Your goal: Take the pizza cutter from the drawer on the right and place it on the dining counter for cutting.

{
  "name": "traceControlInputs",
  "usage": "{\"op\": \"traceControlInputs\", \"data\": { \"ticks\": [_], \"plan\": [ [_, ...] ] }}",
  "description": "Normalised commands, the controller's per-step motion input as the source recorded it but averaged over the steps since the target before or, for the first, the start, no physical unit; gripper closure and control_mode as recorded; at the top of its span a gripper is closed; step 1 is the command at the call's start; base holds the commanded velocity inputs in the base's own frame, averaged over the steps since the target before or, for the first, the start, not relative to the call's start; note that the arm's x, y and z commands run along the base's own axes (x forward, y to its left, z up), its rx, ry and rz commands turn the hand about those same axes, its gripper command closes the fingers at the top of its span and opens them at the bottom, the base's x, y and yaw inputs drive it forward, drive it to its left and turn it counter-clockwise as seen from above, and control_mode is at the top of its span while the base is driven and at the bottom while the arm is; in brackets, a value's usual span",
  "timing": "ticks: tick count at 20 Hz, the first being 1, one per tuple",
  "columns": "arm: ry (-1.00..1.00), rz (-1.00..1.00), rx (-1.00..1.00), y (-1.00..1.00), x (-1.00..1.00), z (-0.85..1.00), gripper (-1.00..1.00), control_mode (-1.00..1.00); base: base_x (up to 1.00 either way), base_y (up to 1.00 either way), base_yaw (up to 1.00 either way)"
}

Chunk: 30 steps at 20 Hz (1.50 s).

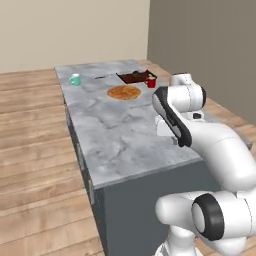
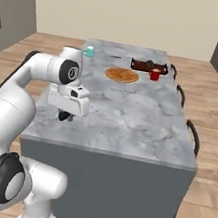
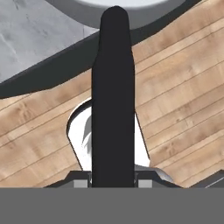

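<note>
Black handle of the pizza cutter (image 3: 113, 109) sits right in front of the hand camera and runs straight up the view. Its pale round blade is at the top edge, partly cut off. The gripper (image 3: 113, 179) is clamped on the handle's lower end, one finger tip on each side, so the cutter is held in the air and is not resting on anything.

Behind the cutter in the hand view are a marble corner of the dining counter (image 3: 35, 30), its dark side, and the wood floor (image 3: 183, 87).

In the right base view the gripper (image 2: 65, 115) hangs in front of the near left edge of the dining counter (image 2: 129, 120), over the floor. A small dark bit shows under the hand, too small to tell what part it is. In the left base view the hand is in front of the near right edge of the dining counter (image 1: 120, 135), and the arm hides the fingers.

At the far end of the counter:
- a flat orange-brown pizza (image 2: 121, 74) (image 1: 123, 92)
- a dark brown tray (image 2: 148, 65) (image 1: 134, 76) beyond the pizza
- a red cup (image 2: 155, 75) (image 1: 151, 82) just beside the tray
- a teal cup (image 2: 89, 51) (image 1: 74, 79) at the far corner, well apart from the tray

Dark stools (image 2: 194, 133) stand along the counter's right side in the right base view.
</note>
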Motion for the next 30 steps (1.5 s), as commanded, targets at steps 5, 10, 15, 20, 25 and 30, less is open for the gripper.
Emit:
{"op": "traceControlInputs", "data": {
  "ticks": [5,10,15,20,25,30],
  "plan": [
    [0.00,0.00,0.00,0.00,0.00,0.00,1.00,1.00,-0.07,-1.00,0.18],
    [0.00,0.00,0.00,0.00,0.00,0.00,1.00,1.00,0.00,-1.00,0.21],
    [0.00,0.00,0.00,0.00,0.00,0.00,1.00,1.00,-0.16,-1.00,0.20],
    [0.00,0.00,0.00,0.00,0.00,0.00,1.00,1.00,-0.07,-1.00,0.23],
    [0.00,0.00,0.00,0.00,0.00,0.00,1.00,1.00,-0.01,-1.00,0.31],
    [0.00,0.00,0.00,0.00,0.00,0.00,1.00,1.00,0.00,-1.00,0.44]
  ]
}}
